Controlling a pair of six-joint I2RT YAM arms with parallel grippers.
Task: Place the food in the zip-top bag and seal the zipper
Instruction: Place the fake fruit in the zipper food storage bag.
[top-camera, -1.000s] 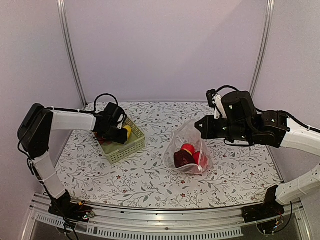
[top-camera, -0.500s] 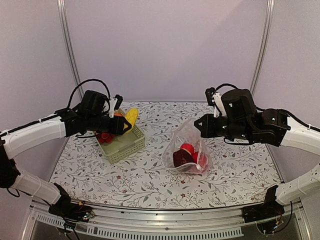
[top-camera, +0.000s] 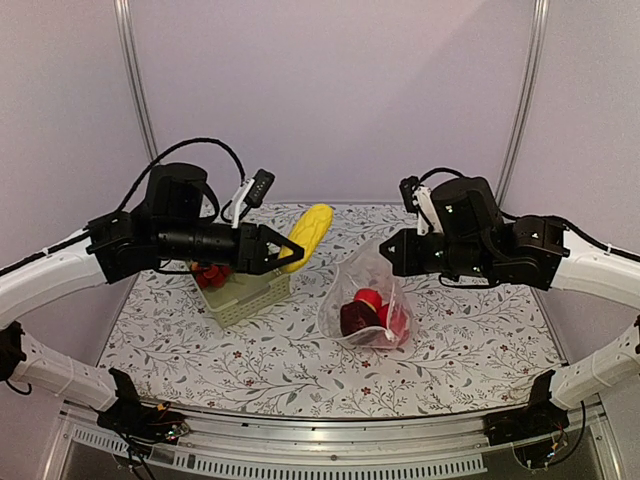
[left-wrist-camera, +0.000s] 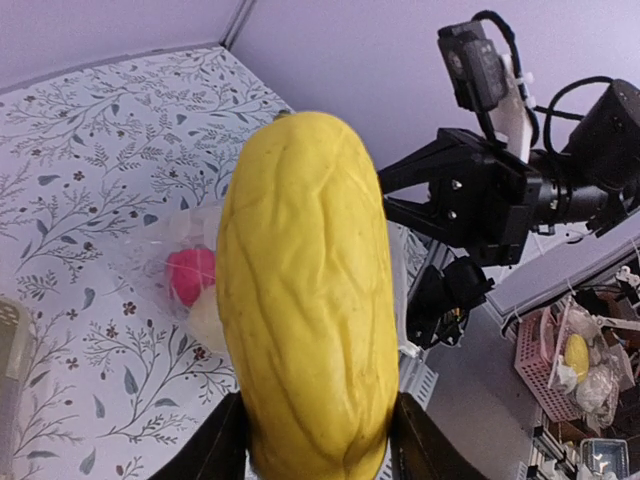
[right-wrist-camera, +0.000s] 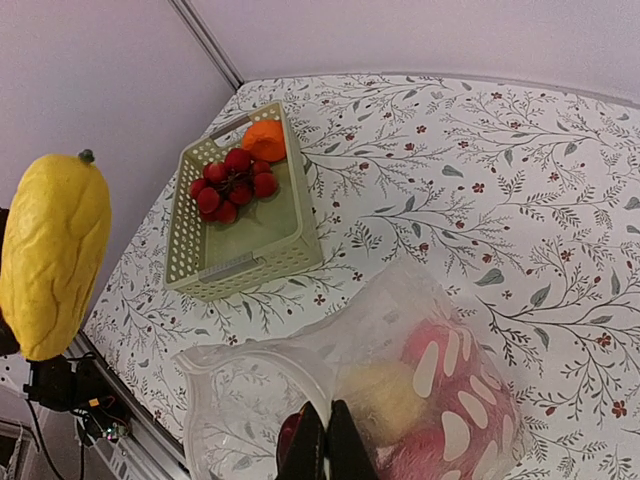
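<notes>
My left gripper (top-camera: 272, 249) is shut on a long yellow toy fruit (top-camera: 305, 234) and holds it in the air between the basket and the clear zip-top bag (top-camera: 365, 290); the fruit fills the left wrist view (left-wrist-camera: 300, 300). My right gripper (top-camera: 395, 252) is shut on the bag's whitish zipper edge (right-wrist-camera: 310, 385) and holds the mouth up and open. Inside the bag lie a red fruit (top-camera: 370, 297), a dark maroon one (top-camera: 355, 318) and a pale yellow one (right-wrist-camera: 385, 400).
The pale green perforated basket (top-camera: 250, 292) stands at the left and holds a bunch of small red fruits (right-wrist-camera: 232, 180) and an orange one (right-wrist-camera: 265, 140). The floral table cover (top-camera: 300, 360) spreads around the bag and basket.
My left gripper has lifted the yellow fruit out of the basket and carried it up and right toward the bag. My right gripper has kept hold of the bag's mouth.
</notes>
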